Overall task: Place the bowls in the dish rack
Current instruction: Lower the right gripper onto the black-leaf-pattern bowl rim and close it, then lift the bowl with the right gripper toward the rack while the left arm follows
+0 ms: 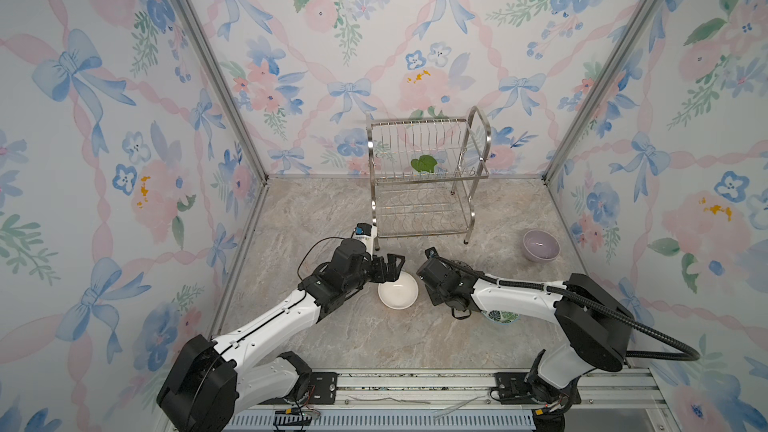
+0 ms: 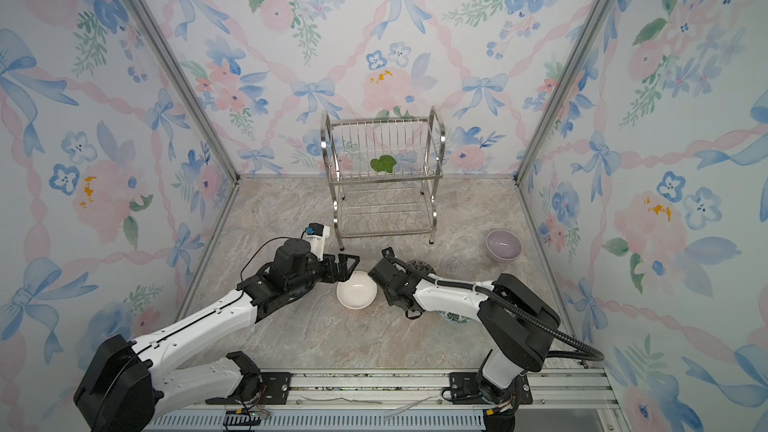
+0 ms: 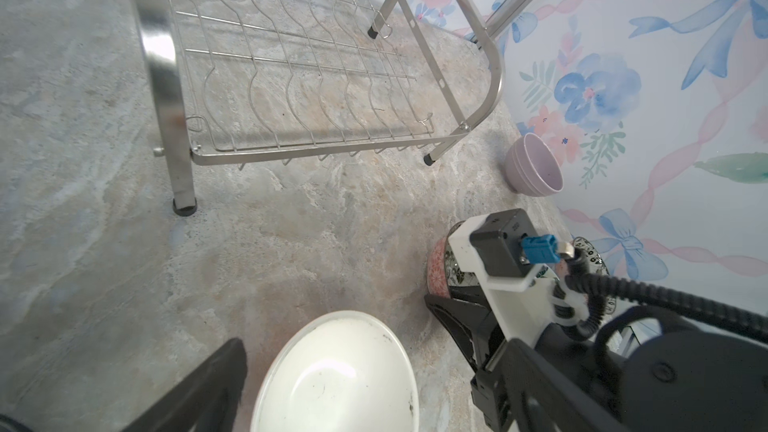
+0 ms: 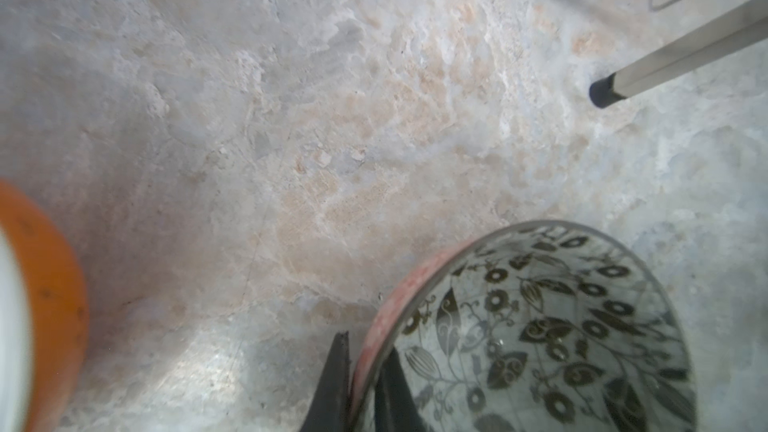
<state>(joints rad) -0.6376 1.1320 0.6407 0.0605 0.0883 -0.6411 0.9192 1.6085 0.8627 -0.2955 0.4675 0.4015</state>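
Observation:
My right gripper (image 4: 368,344) is shut on the rim of a bowl (image 4: 540,326) that is pink-patterned outside and black-and-white floral inside, one finger inside and one outside. In both top views that bowl (image 1: 459,263) (image 2: 419,265) peeks out behind the right wrist. A bowl with a white inside (image 1: 397,290) (image 2: 356,290) (image 3: 336,376) and an orange outside (image 4: 50,305) stands on the table. My left gripper (image 1: 390,265) (image 3: 361,367) hangs open over it. The dish rack (image 1: 428,180) (image 2: 382,180) (image 3: 291,76) stands behind with no bowls on it.
A lilac bowl (image 1: 541,245) (image 2: 503,245) (image 3: 536,166) sits near the right wall. A green leaf-print bowl (image 1: 503,317) (image 2: 455,317) lies mostly hidden under the right forearm. A rack leg (image 4: 665,64) stands close ahead of the right gripper. The two wrists are close together.

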